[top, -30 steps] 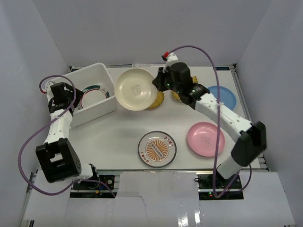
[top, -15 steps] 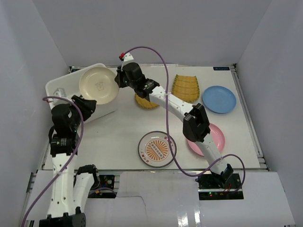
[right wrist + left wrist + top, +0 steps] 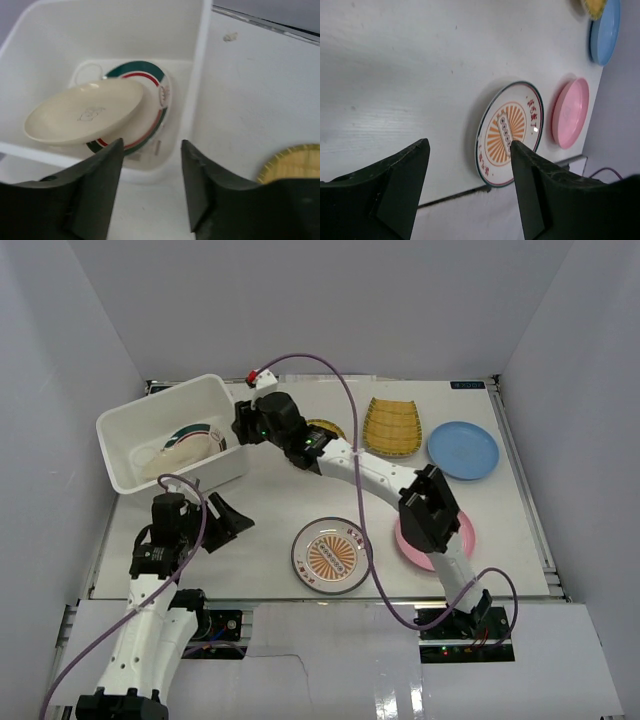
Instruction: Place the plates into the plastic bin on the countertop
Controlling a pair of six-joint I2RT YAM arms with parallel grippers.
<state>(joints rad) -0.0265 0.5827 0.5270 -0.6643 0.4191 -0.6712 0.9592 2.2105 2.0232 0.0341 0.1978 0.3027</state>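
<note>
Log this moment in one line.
right gripper open at rim of white plastic bin | cream round plate inside, leaning on green-rimmed white plate | left gripper open, facing orange-patterned white plate

Just ahead of the right gripper [image 3: 151, 146], jaws spread, the cream plate [image 3: 85, 116] sits tilted on a green-rimmed plate [image 3: 152, 95] inside the bin [image 3: 197, 75]. A yellow woven plate [image 3: 295, 162] peeks in off to the gripper's right.

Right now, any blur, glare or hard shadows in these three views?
Top external: sharp, evenly lit, only soft shadows around the plastic bin. Left wrist: patterned plate crisp with one small glare spot; the left tool's fingers are dark and soft. Right wrist: slightly soft overall, cream plate included; the right tool's fingers are a blurred dark foreground.
</note>
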